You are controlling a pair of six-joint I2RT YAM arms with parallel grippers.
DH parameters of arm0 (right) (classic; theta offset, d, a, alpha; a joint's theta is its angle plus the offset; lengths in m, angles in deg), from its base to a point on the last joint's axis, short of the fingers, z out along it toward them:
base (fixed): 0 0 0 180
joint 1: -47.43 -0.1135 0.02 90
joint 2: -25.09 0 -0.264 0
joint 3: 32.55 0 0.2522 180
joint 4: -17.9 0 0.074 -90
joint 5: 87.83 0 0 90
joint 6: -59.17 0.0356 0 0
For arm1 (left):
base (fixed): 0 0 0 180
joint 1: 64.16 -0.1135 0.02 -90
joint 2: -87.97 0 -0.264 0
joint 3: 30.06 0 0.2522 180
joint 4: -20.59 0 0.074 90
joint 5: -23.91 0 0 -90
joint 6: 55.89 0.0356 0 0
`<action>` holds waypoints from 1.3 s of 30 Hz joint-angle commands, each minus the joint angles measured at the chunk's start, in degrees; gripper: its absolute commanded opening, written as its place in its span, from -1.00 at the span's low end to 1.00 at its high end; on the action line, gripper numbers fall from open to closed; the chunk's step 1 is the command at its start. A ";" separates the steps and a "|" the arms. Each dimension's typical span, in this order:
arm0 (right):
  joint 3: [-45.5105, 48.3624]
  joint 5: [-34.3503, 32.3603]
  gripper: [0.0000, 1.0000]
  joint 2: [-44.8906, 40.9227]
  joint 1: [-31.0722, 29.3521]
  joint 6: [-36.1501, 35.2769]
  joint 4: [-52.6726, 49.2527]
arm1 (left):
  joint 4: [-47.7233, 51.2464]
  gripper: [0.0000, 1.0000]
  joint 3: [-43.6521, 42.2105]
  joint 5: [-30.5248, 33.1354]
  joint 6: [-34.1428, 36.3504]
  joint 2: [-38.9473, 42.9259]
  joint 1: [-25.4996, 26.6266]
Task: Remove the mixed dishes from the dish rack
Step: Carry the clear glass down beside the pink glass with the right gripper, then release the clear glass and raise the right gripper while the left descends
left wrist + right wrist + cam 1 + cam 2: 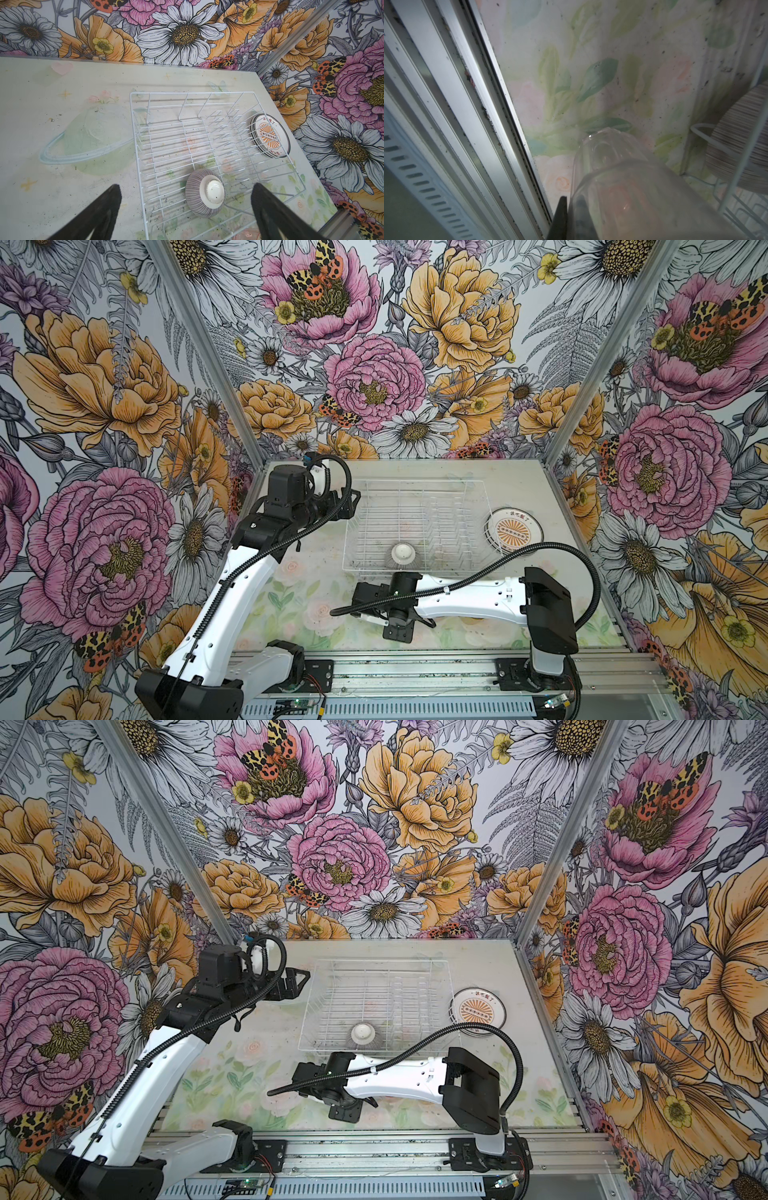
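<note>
Left hand: wide open, holds nothing, up over the far left corner of the dish rack.
Right hand: pinched tight on the side of the clear glass, low over the counter, just in front of the rack.
Bowl: stripy, upside down in the rack, by its front side.
Plates: stacked on the counter just right of the rack, orange sun one on top.
</note>
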 commanded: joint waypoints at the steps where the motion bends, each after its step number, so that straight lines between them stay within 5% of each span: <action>1: -2.02 -0.84 -1.00 0.99 0.78 -1.24 -0.36 | 0.29 0.98 -0.48 -1.26 1.23 -0.28 -0.51; 9: -2.39 -0.65 -0.99 2.57 1.64 -1.72 -0.36 | 0.34 0.98 -0.49 -1.55 1.44 -0.55 -0.53; 24: -2.20 -1.43 -0.25 1.83 1.90 -1.74 -0.27 | 0.42 0.98 -0.44 -2.18 1.25 -0.74 -0.40; 39: -1.99 -1.29 0.07 -21.11 8.32 0.65 0.52 | 1.82 0.98 -1.79 1.24 2.25 -4.05 2.08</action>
